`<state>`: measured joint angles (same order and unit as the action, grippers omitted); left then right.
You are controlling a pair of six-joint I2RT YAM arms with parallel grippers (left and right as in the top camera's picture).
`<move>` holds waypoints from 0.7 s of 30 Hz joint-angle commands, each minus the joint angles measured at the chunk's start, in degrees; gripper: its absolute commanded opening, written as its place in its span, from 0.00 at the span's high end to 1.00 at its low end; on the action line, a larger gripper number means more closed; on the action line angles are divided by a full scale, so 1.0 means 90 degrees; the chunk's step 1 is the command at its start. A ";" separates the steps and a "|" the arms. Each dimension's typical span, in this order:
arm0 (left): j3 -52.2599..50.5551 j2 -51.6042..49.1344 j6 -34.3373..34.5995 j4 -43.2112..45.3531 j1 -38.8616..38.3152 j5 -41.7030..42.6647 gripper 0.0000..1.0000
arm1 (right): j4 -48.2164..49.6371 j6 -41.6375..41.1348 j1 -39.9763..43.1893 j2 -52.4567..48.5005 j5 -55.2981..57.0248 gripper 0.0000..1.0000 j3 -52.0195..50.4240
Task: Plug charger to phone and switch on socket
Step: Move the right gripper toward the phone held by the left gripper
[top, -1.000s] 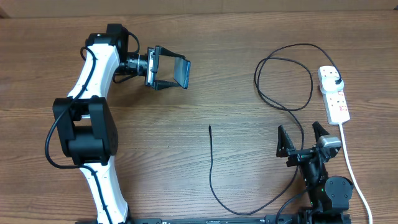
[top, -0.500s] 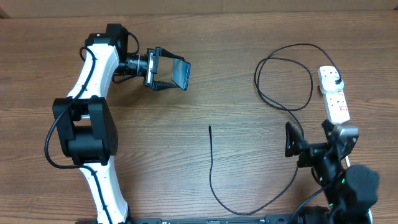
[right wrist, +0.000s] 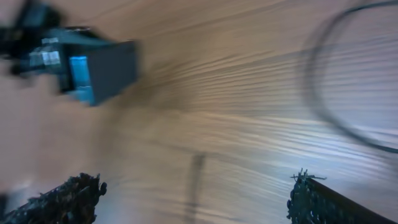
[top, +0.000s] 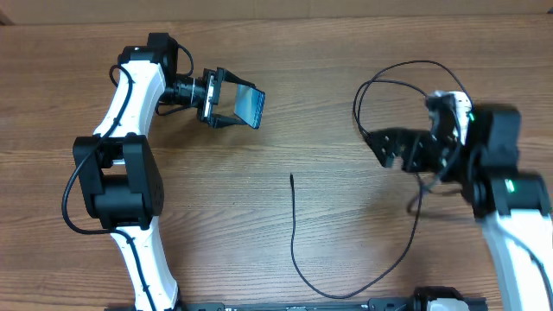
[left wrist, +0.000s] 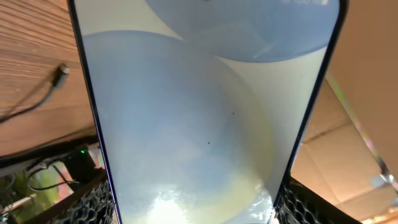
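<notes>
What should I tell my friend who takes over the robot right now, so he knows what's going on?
Left gripper: shut on the slim smartphone with the light-blue screen, at the left of the wooden table.
Right gripper: open, empty, blurred, at the right near the cable's loop.
Long thin black charger cable: lies on the table, its small connector tip free in the middle, apart from the phone.
White power strip: hidden under the right arm; its switch can't be seen.
Done: phone is held.
Left: grasp the tip, plug it into the phone, switch on the socket.
</notes>
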<state>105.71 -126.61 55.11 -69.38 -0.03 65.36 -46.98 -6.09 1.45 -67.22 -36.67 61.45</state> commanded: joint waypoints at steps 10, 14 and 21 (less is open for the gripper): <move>0.0202 0.0024 0.0100 -0.0488 -0.0097 -0.1205 0.96 | 0.1200 -0.0012 -0.0291 -0.2144 -0.4340 0.00 0.0151; 0.0202 0.0024 0.0396 -0.0483 -0.0257 -0.1678 0.96 | 0.1370 -0.0019 -0.0520 -0.2395 -0.3939 0.00 0.0151; 0.0202 0.0024 0.0937 -0.0321 -0.0510 -0.1982 0.96 | 0.1627 -0.1627 -0.0964 -0.2426 -0.1715 0.00 0.0151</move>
<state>105.80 -126.61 59.96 -72.71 -3.77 48.69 -33.01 -13.63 -5.67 -88.84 -62.13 61.49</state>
